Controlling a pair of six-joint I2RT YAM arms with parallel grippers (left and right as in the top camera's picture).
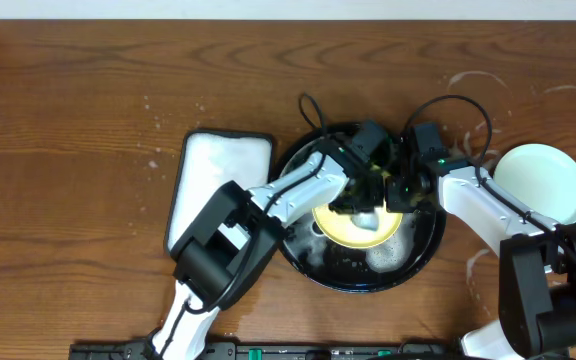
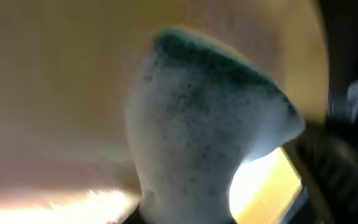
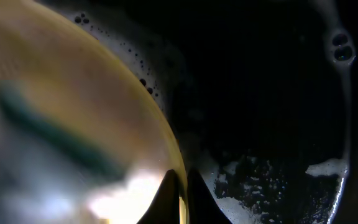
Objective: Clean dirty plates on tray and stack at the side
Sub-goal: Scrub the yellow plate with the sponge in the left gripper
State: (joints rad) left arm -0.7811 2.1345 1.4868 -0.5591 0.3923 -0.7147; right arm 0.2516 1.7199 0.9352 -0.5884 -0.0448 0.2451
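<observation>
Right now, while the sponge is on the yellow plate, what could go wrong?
1. The right gripper pinches only the rim of the yellow plate, and the plate is wet with foam. The push of the sponge might make it slip and drop into the tray.
2. In the overhead view, the left gripper and the right gripper work very close together over the tray, so they may bump each other.

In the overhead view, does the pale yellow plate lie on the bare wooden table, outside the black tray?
No, the pale yellow round plate lies inside the large round black tray.
</observation>
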